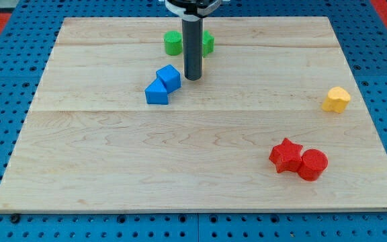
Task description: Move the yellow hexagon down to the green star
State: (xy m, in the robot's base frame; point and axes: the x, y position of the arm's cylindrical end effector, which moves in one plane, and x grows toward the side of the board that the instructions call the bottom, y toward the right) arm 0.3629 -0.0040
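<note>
My tip (193, 78) on the wooden surface (200, 175), end effector a bare rod holding nothing, blue blocks (163, 85) just at its nine o'clock, green blocks (173, 43) behind at twelve, yellow block (336, 99) far at three o'clock, shape unclear.

Looking down at a slant from beyond the view's bottom edge, facing toward the view's top. Taking in nearly the whole bench (200, 195) at middling range, its far edge narrowing. Cutting off the rod's upper part at the top. Sharing nothing, being alone.
</note>
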